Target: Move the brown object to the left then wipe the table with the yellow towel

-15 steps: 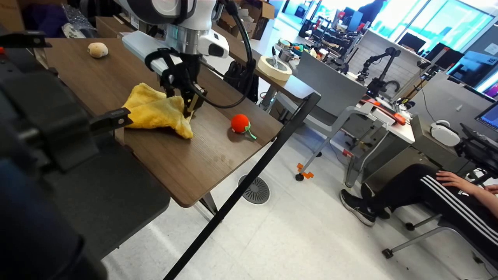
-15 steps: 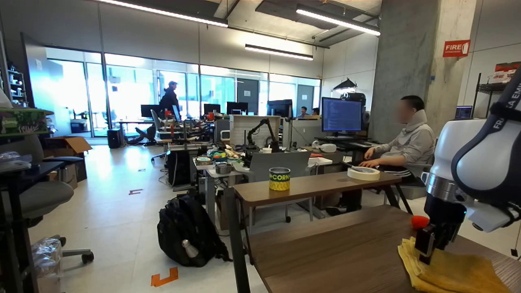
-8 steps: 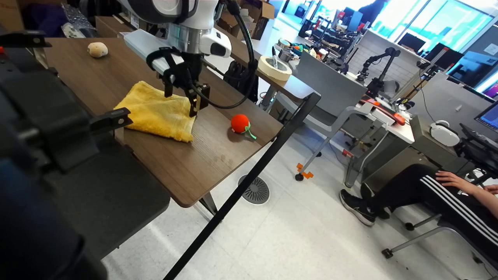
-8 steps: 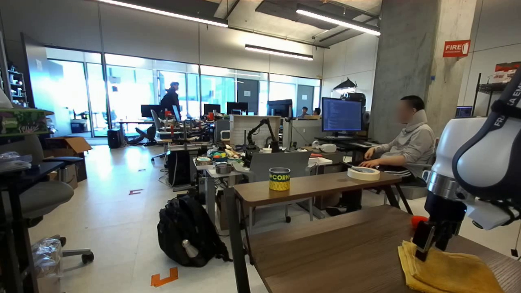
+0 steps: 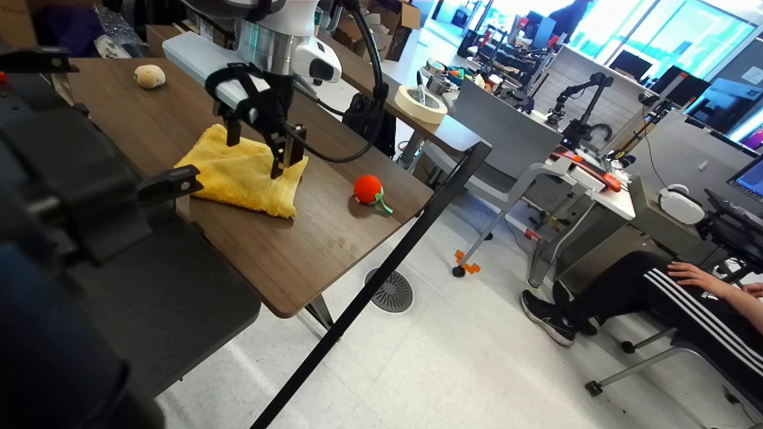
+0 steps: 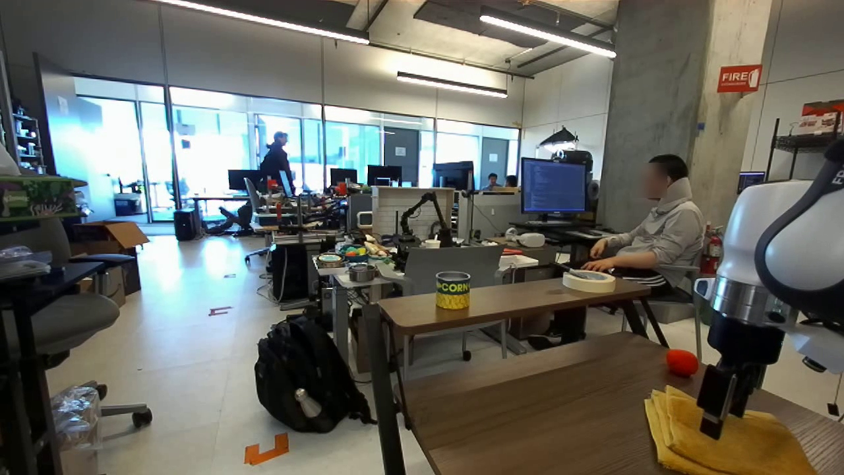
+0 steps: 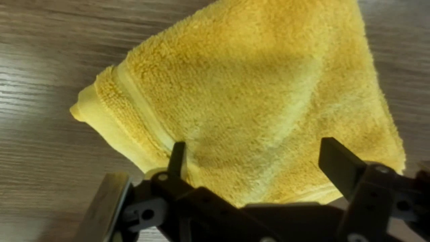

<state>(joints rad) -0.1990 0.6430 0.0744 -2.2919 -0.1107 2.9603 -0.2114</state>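
The gripper (image 7: pixel 252 148) is over the yellow towel (image 5: pixel 238 179), its fingers (image 7: pixel 339 164) parted with open room between them. In an exterior view, a bare stretch of table (image 5: pixel 161 113) gives a free path between towel and brown object (image 5: pixel 149 77); on the towel's other side, a red ball (image 5: pixel 366 189) blocks low passage.

"FIRE" – red sign (image 6: pixel 739 78), 2nd line illeg. | "CORN" – blk/ylw can (image 6: pixel 453 291)

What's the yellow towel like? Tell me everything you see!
The towel is bright yellow and looks fluffy, with smooth bands along one edge. It lies folded in layers, mostly flat but softly creased, on the wood-grain table. The open gripper is over it, not gripping it; I can't tell whether the two touch.
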